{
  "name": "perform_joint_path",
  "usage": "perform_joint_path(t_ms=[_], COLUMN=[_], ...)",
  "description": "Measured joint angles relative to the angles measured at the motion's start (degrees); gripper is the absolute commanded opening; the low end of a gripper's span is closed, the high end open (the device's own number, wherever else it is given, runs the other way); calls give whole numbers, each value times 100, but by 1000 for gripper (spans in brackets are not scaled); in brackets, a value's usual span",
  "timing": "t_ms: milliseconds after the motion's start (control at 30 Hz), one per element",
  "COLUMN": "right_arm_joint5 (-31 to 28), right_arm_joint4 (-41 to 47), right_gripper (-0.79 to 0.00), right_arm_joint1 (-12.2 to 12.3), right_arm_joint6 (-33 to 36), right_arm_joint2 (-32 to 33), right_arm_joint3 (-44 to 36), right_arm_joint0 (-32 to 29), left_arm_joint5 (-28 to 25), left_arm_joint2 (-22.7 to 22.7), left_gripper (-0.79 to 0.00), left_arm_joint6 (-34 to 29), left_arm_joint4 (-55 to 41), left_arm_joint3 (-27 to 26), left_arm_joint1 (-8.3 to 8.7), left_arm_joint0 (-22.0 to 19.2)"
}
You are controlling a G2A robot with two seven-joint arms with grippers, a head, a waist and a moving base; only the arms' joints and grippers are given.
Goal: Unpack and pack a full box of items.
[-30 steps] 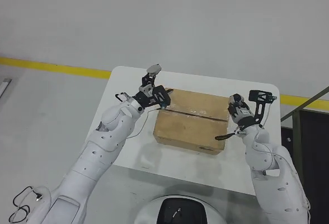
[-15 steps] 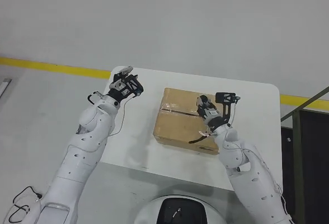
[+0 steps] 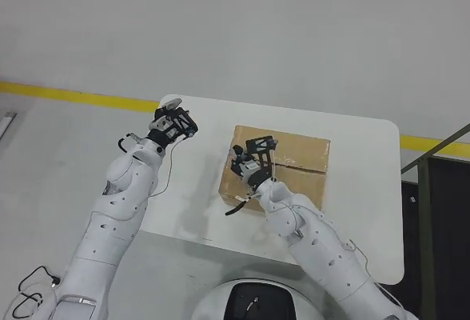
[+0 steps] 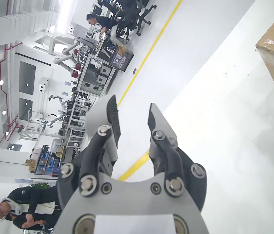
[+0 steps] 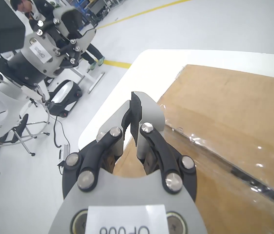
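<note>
Nearest in the top view, the right gripper (image 3: 253, 152) hung over the 9 o'clock edge of the cardboard box (image 3: 303, 156), its fingers pressed together on nothing. Its forearm hid part of the box's 6 o'clock edge. The box sat taped shut in the middle of the table (image 3: 195, 192). Farther off at 10 o'clock, the left gripper (image 3: 173, 120) hovered spread and empty, well apart from the box. A yellow floor line (image 3: 67, 96) ran beyond. Half a second before, the right gripper had been over the box's 3 o'clock half, while the left had barely shifted.
</note>
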Motion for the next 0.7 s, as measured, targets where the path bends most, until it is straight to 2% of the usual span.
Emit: perform_joint_path(t_ms=[167, 333, 700], right_arm_joint5=[176, 343, 715], right_arm_joint4=[12, -42, -350], right_gripper=[-785, -785, -785], right_arm_joint1=[-137, -163, -11], right_arm_joint6=[6, 83, 436], right_arm_joint2=[-207, -125, 453], right_arm_joint3=[487, 645, 9], right_arm_joint0=[257, 275, -206], left_arm_joint5=[0, 0, 0], left_arm_joint2=[0, 0, 0], left_gripper=[0, 0, 0], left_arm_joint6=[0, 0, 0], left_arm_joint4=[0, 0, 0], left_arm_joint3=[0, 0, 0], left_arm_joint1=[0, 0, 0], left_arm_joint0=[0, 0, 0])
